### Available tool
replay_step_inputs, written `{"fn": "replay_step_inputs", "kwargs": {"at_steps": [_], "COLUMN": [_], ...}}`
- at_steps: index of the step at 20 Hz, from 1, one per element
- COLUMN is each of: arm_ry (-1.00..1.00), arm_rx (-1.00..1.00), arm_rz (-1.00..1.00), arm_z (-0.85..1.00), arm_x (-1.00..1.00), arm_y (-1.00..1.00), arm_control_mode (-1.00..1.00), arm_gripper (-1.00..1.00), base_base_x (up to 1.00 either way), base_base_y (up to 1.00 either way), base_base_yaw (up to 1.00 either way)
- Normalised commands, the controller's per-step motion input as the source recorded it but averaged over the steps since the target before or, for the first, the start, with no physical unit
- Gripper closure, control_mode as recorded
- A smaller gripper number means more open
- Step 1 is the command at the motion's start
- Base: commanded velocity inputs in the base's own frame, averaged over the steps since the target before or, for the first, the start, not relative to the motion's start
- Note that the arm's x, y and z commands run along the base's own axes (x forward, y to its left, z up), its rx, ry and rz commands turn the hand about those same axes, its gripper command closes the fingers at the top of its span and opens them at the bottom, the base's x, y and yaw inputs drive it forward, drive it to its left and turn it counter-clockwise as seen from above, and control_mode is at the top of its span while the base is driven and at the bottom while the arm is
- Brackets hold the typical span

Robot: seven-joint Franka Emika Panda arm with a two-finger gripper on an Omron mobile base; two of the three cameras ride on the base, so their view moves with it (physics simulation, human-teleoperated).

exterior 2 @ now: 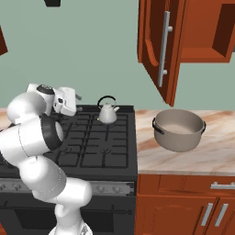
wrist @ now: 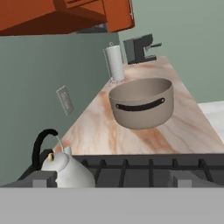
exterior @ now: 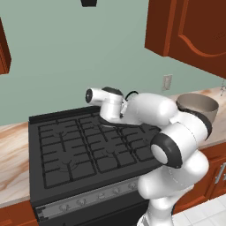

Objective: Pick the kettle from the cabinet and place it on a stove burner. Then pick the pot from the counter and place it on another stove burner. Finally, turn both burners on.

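One item of the task is already in place: the kettle (exterior 2: pixel 108 113) stands upright on a rear grate of the stove burners (exterior 2: pixel 98 140), near the wall. The gripper (exterior 2: pixel 75 102) hangs above the rear of the range, fingers spread wide with nothing between them. The pot (exterior 2: pixel 178 129) sits on the counter (exterior 2: pixel 215 156), just right of the range and below the open cabinet (exterior 2: pixel 158 46). The step in hand appears to be fetching the pot. Approach from above, align the jaws across one wall of the rim or one black loop handle, descend fully before closing, then lift level. Choose a front burner well apart from the kettle.
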Motion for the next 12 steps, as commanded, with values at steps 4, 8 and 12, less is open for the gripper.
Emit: {"fn": "replay_step_inputs", "kwargs": {"at_steps": [4,8,12], "arm_ry": [0.02,0.02,0.04], "arm_rx": [0.05,0.06,0.09], "arm_rz": [0.0,0.0,0.0], "arm_z": [0.27,0.28,0.2], "arm_x": [-0.35,-0.39,-0.48], "arm_y": [-0.07,-0.06,-0.1], "arm_control_mode": [-1.0,-1.0,-1.0], "arm_gripper": [-1.0,-1.0,-1.0], "base_base_x": [0.0,0.0,0.0], "base_base_y": [0.0,0.0,0.0], "base_base_yaw": [0.0,0.0,0.0]}}
